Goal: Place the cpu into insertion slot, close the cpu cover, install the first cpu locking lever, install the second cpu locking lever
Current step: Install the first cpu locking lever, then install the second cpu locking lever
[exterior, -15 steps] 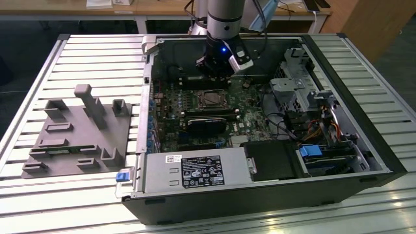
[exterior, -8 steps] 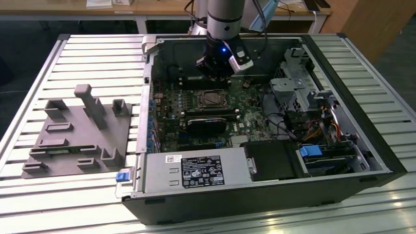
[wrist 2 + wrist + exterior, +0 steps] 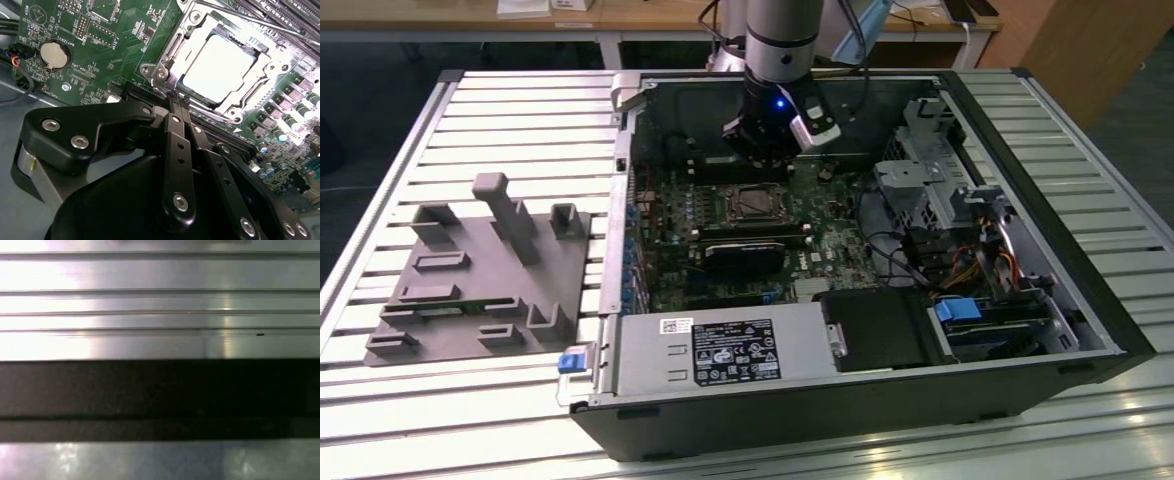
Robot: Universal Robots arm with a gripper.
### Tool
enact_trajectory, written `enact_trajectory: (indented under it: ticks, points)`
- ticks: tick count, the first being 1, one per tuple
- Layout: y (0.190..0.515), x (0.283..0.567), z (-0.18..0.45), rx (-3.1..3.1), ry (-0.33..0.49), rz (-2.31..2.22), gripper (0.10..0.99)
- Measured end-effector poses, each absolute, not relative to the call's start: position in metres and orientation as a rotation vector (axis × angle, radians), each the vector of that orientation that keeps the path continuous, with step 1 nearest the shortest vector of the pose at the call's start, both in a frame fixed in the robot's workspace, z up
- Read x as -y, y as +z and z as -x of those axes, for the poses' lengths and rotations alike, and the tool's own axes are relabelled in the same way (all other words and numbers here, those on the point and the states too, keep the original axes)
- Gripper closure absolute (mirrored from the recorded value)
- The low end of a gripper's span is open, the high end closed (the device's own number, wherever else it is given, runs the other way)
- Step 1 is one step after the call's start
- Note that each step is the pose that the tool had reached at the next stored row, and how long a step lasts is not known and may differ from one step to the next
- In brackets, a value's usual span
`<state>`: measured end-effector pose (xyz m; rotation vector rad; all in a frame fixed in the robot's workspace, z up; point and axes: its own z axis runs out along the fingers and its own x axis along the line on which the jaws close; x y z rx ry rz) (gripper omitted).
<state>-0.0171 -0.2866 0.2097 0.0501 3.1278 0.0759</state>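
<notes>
Black gripper [image 3: 177, 100]: fingers pinched together, empty, tips at the cpu cover's [image 3: 227, 107] near corner by a locking lever. Beyond them we noted the cpu [image 3: 217, 67] seated under that cover. We judged a slip could scrape the socket.

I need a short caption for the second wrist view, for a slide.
Closed tool beside the cpu cover, which lies shut over the cpu.

An open computer case [image 3: 881, 330] lies on the table [image 3: 520, 130], a fixture block [image 3: 480, 270] beside it at the exterior view's left; inside, the cpu [image 3: 220, 67] sits under the cpu cover [image 3: 172, 47], the tool [image 3: 177, 100] just beside it.
</notes>
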Motion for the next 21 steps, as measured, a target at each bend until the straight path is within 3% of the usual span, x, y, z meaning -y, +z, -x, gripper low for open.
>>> enact_trajectory:
  ticks: [21]
  points:
    - [0.21, 0.299, 0.017, -3.128, 0.076, -0.05, 0.98]
